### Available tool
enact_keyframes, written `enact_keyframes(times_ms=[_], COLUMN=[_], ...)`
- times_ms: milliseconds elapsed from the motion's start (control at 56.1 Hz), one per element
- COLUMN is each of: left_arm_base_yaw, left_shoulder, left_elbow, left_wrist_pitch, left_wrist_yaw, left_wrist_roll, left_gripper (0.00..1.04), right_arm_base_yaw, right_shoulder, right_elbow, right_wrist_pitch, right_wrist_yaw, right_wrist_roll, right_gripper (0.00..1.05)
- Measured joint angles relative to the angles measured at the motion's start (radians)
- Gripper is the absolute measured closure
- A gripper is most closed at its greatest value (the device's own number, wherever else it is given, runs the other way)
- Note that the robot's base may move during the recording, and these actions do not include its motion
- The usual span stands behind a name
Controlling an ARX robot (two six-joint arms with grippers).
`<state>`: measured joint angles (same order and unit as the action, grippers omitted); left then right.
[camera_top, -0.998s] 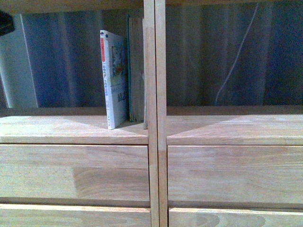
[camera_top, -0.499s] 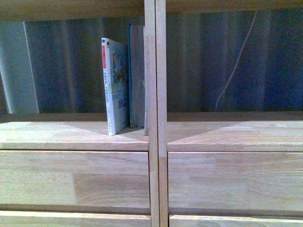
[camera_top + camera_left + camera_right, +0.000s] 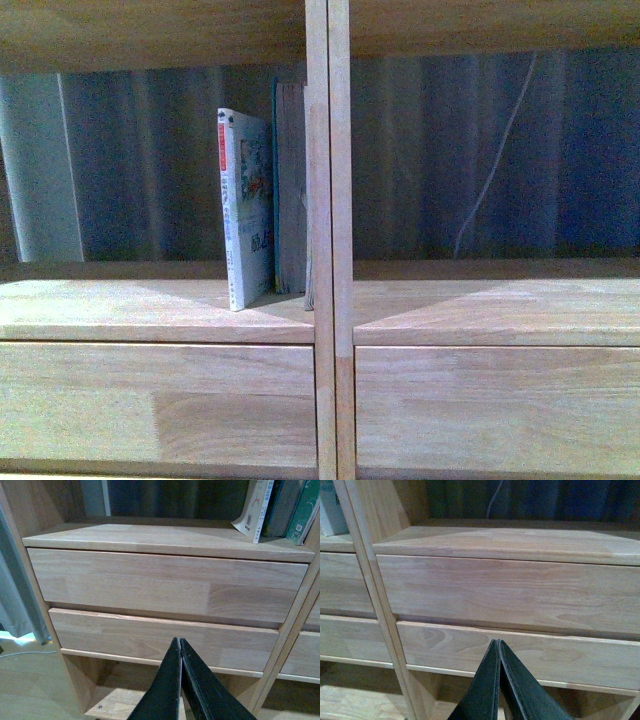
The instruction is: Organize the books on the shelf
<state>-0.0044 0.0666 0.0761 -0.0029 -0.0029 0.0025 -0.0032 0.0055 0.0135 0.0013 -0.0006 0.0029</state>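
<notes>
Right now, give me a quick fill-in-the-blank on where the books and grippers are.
1. Both books stand in the compartment ____ of the central upright, front view.
2. The pale paperback stands on the ____ side of the teal book.
3. The left gripper and right gripper are both ____.
Missing: left; left; shut

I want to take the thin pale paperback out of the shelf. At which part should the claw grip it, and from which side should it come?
Grip the thin pale paperback by its spine edge, coming straight from the front. It stands upright, spine outward, ahead of the teal book beside it. One finger would go on its open left cover; the other must slip between the books, probably tightly.
</notes>
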Motion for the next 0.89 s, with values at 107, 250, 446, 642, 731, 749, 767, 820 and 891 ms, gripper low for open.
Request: enact_keyframes(times_ms=[107,250,446,642,731,749,767,820,891], left_arm_base_yaw=[0.0,0.0,0.0,0.0,0.0,0.0,0.0,0.0,0.0], left_shoulder=[-0.01,-0.022,-0.06,-0.06,-0.06,-0.06,-0.06,-0.061,-0.06], left_elbow=[-0.013,-0.026,-0.064,-0.064,-0.064,-0.064,-0.064,-0.064,-0.064], left_wrist_pitch=[0.0,0.0,0.001,0.001,0.001,0.001,0.001,0.001,0.001], left_wrist_yaw=[0.001,0.0,0.002,0.002,0.002,0.002,0.002,0.002,0.002], left_wrist_roll=[0.0,0.0,-0.001,-0.001,-0.001,-0.001,-0.001,-0.001,-0.001], left_gripper=[1.02,1.02,0.88,0.52,0.36,0.35,0.31,0.22,0.1], right_arm_base_yaw=[0.0,0.0,0.0,0.0,0.0,0.0,0.0,0.0,0.0], right_shoulder=[0.0,0.0,0.0,0.0,0.0,0.0,0.0,0.0,0.0], right_elbow=[0.0,0.0,0.0,0.0,0.0,0.0,0.0,0.0,0.0], right_wrist_pitch=[0.0,0.0,0.0,0.0,0.0,0.0,0.0,0.0,0.0], right_wrist_yaw=[0.0,0.0,0.0,0.0,0.0,0.0,0.0,0.0,0.0], right_wrist_roll=[0.0,0.0,0.0,0.0,0.0,0.0,0.0,0.0,0.0], right_gripper=[1.02,1.02,0.82,0.49,0.34,0.3,0.29,0.21,0.09])
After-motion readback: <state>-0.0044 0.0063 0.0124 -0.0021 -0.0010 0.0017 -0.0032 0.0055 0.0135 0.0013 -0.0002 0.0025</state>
